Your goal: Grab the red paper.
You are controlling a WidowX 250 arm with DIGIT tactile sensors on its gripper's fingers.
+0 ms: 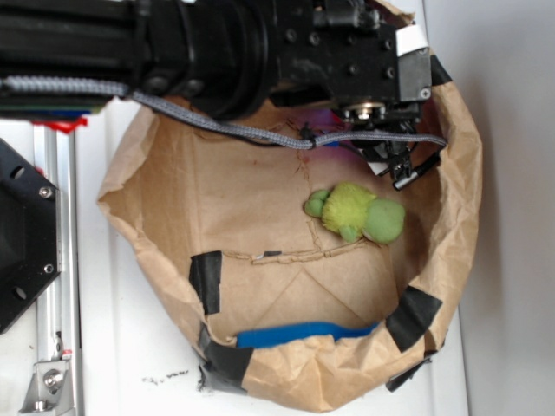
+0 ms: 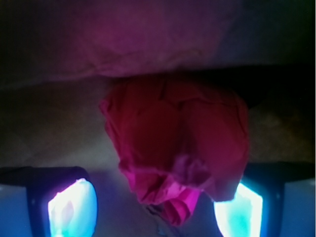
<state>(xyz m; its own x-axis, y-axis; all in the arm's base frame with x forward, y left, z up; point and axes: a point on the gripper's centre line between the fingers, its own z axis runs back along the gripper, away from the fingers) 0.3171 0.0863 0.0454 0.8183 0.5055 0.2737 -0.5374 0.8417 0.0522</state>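
Look at the wrist view first: the red paper [image 2: 180, 148] fills the middle of the frame, a crinkly red lump that turns pink at its bottom edge. It sits between the two glowing fingers [image 2: 71, 207] of your gripper [image 2: 155, 207], one at the lower left and one at the lower right. The right finger touches the edge of the paper. The left finger has a bit of space beside it. So your gripper is spread wide around the paper and is not squeezing it. Behind the paper, at the top of that view, you see a dim brown wall, and everything there looks purple and dark. In the outside view, your black robot arm [image 1: 217, 43] reaches across the top of the frame into a big brown paper bag [image 1: 173, 199] with its rim rolled down. The arm hides the red paper in this view. A green plush toy [image 1: 360, 214] lies in the middle right of the bag, just below the arm's tip. A thin blue strip [image 1: 303, 332] lies along the bottom of the bag, and black tape [image 1: 206, 279] patches the rim at the lower left and lower right.
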